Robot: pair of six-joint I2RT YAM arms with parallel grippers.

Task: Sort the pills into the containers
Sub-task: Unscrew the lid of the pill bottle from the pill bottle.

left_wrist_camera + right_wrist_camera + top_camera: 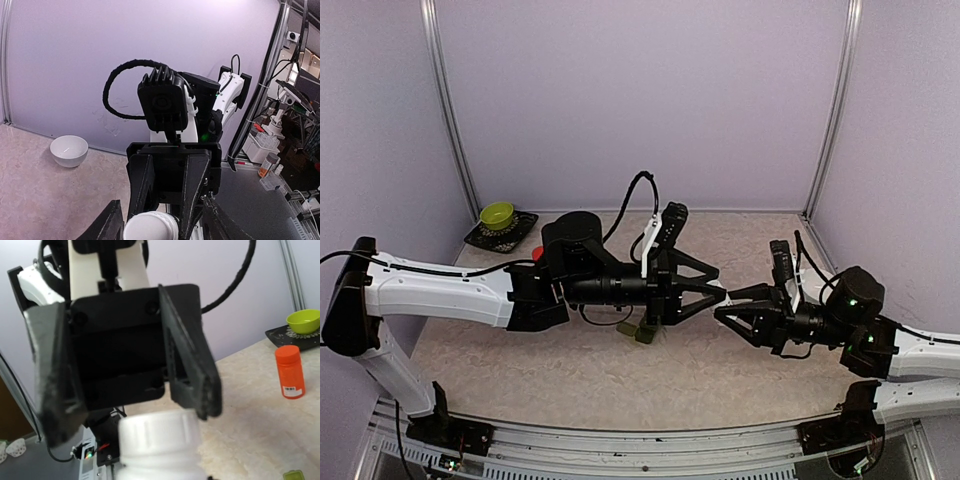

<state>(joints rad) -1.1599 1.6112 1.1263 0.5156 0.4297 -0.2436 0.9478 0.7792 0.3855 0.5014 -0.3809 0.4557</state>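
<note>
My right gripper (722, 305) is shut on a small white bottle (721, 293) and holds it above the table's middle. The bottle's ribbed cap (160, 432) points at my left gripper (719, 283). That gripper is open, with its fingers (192, 365) on either side of the cap. In the left wrist view the cap (150, 227) sits between the left gripper's fingers. The dark green containers (640, 331) lie on the table under my left arm; one corner shows in the right wrist view (293, 475). No loose pills show.
A red bottle (290, 371) stands at the back left, partly hidden by my left arm in the top view (537, 253). A lime bowl (497, 214) sits on a dark tray (510, 238) behind it. A white bowl (69, 150) stands near the right wall.
</note>
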